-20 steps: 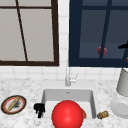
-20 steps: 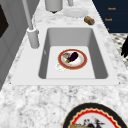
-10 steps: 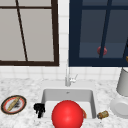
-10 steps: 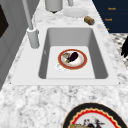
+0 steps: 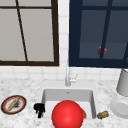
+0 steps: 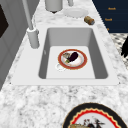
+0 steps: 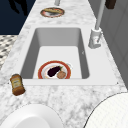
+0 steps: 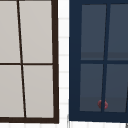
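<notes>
My left hand (image 5: 39, 109) hovers at the sink's (image 5: 45, 96) front left corner, fingers hanging down loosely and holding nothing. The right side view has it as a dark hand (image 7: 18, 6) off the counter's front edge, near the patterned plate (image 7: 52, 12). A black hand (image 6: 124, 47) at the left side view's right edge seems to be the same one. In the basin lies a red-rimmed plate (image 6: 72, 58) with an aubergine and other food on it (image 7: 54, 71). A big red ball (image 5: 67, 114) covers the sink's front in the front view.
A patterned plate (image 5: 13, 104) with food lies on the left counter. Right of the sink are a brown bottle (image 5: 103, 114) on its side, a white dish (image 5: 120, 106) and a grey canister (image 5: 123, 82). The faucet (image 5: 67, 77) stands behind the basin. A small red item (image 5: 102, 50) shows behind the glass of the blue cabinet.
A dark shape at the front view's right edge, level with the window, has slipped out of the picture. The left hand and the dishes have not moved.
</notes>
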